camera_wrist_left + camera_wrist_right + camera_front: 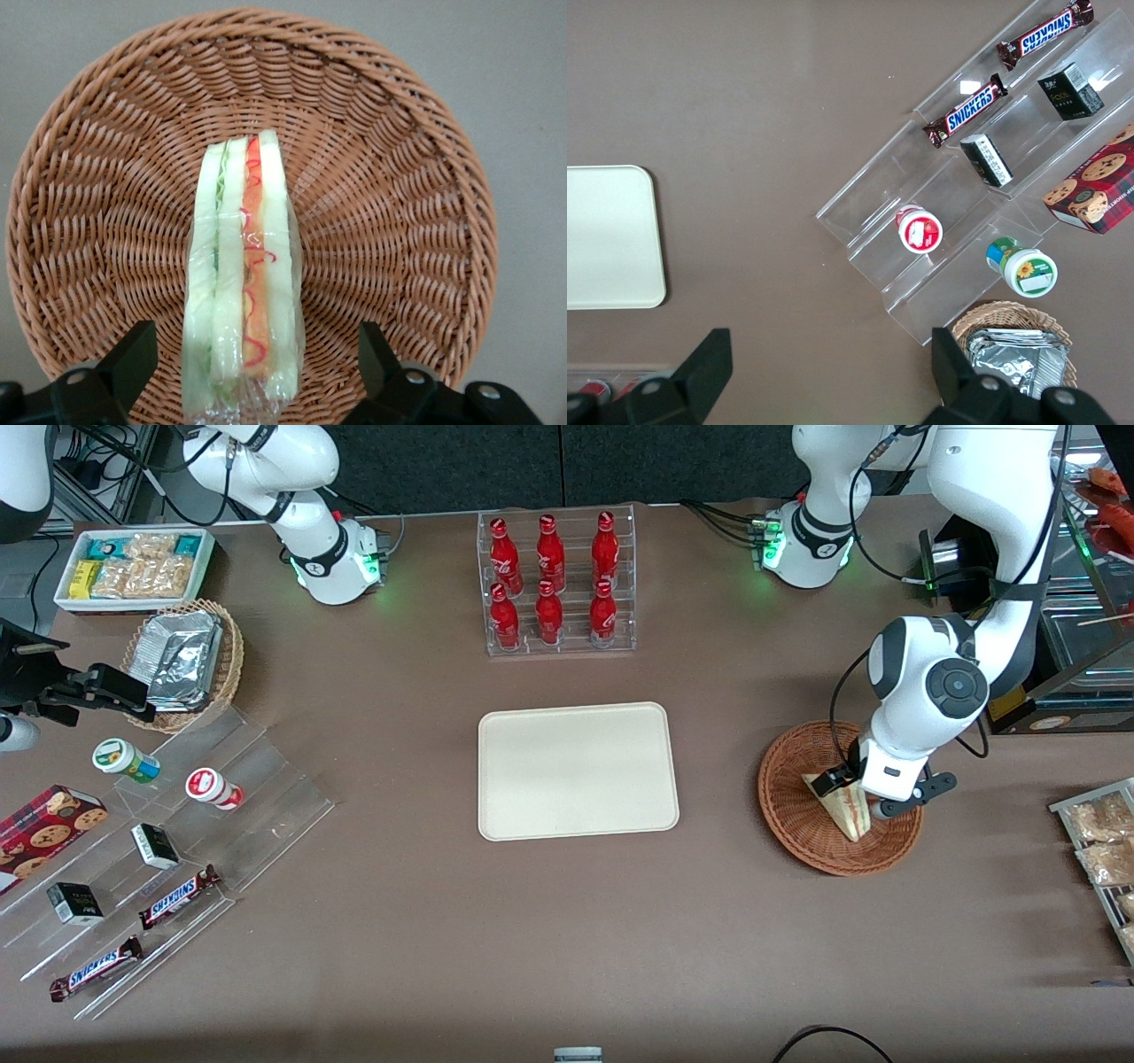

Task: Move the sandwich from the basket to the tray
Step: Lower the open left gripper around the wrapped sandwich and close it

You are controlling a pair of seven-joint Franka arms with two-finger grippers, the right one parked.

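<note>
Brown table [399,921]: tray [578,771] centre, basket [797,815] toward working arm's end, bottle rack [558,584], claw [855,788] over basket.

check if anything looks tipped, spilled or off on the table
Nothing stands out. The sandwich sits on edge in the basket, wrapped and intact, with the open gripper straddling it. The tray lies flat and bare.

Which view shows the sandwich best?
The left wrist view: the sandwich stands on edge in the basket, layers plain, between the open gripper fingers. The front view shows it partly hidden by the arm; the right wrist view not at all.
</note>
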